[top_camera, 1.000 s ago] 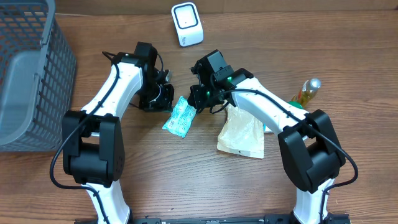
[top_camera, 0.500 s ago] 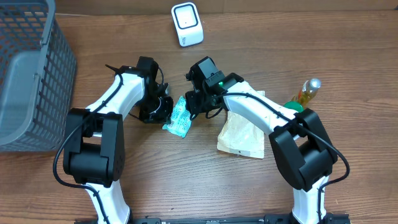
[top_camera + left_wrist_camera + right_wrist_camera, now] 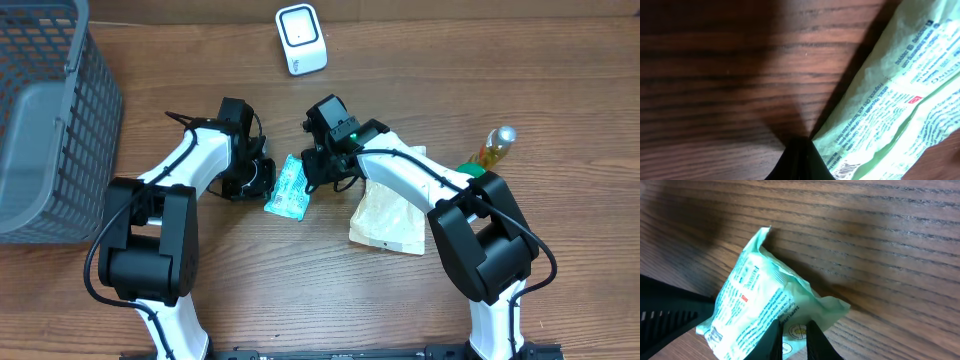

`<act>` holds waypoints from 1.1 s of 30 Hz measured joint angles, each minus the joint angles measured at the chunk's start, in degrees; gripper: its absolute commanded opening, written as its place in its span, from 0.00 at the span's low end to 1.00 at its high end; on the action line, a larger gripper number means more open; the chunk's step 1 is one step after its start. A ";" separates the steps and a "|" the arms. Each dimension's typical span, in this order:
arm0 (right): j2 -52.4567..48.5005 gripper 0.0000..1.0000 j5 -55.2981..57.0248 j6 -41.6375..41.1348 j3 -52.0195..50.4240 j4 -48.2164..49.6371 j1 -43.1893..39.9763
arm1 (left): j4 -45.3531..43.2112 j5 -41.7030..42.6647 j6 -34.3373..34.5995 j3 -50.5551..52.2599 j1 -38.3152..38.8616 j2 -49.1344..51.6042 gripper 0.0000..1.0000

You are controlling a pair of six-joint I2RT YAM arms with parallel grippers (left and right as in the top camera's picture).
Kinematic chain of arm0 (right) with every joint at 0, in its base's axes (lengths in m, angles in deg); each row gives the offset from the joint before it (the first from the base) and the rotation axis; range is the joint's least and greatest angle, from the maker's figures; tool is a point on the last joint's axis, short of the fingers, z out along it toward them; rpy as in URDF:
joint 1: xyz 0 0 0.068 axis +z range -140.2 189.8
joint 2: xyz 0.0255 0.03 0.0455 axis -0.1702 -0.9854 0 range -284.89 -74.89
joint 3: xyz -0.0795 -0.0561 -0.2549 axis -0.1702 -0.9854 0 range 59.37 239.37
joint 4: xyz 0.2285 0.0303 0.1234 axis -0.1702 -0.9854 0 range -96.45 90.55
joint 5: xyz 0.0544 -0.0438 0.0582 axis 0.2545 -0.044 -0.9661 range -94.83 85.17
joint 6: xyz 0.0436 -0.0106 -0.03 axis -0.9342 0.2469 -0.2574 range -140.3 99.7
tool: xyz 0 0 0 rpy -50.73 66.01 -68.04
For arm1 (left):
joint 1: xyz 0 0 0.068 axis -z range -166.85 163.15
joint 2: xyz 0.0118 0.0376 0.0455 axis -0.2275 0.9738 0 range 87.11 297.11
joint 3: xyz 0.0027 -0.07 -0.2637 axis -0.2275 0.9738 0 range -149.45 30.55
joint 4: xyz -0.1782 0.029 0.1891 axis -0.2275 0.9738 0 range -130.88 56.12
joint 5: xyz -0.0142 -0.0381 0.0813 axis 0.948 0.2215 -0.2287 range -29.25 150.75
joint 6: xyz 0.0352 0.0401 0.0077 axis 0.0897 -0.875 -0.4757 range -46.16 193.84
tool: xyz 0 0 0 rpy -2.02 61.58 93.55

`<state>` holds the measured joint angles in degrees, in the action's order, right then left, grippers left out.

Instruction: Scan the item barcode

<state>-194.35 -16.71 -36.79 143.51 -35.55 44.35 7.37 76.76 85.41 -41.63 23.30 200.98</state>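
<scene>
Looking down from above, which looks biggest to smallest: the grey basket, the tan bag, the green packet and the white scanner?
1. grey basket
2. tan bag
3. green packet and white scanner: too alike to rank, and the packet is partly covered.

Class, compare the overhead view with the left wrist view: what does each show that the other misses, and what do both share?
Only overhead: the scanner, the basket, the bottle and the brown pouch.
Only left wrist: the fine print on the packet and a barcode near its lower edge.
Both: the green packet lying on the wooden table.
</scene>
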 measured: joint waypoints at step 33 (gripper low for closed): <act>0.04 0.11 0.28 0.00 -3.80 5.27 -0.07 | 9.14 8.46 -2.78 -5.40 -1.95 -0.09 0.04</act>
<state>-194.31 -16.43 -36.79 139.71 -30.28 44.28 16.51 85.22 82.63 -47.03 21.36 200.89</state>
